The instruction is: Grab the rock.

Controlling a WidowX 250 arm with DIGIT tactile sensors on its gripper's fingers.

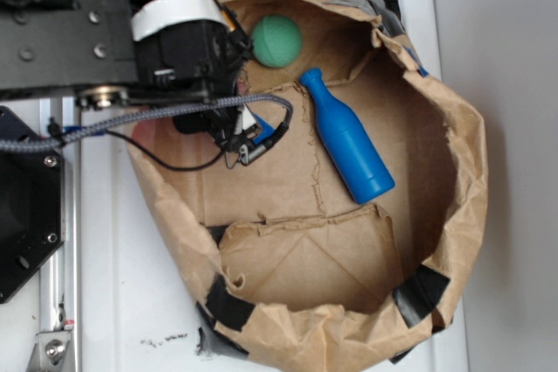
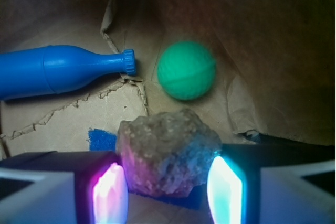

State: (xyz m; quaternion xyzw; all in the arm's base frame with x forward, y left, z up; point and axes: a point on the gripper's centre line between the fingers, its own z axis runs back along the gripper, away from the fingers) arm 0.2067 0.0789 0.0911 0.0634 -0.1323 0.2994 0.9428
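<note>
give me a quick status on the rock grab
Gripper down in the paper bag, fingers either side of the rock; contact unclear. Green ball and blue bottle behind it, apart. Nothing in the way.

White tabletop (image 1: 131, 285), grey surface (image 1: 514, 128) at right, even light

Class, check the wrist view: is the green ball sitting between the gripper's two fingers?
No. The rock sits between the gripper's fingers, while the green ball lies farther away beside the blue bottle's cap.
</note>
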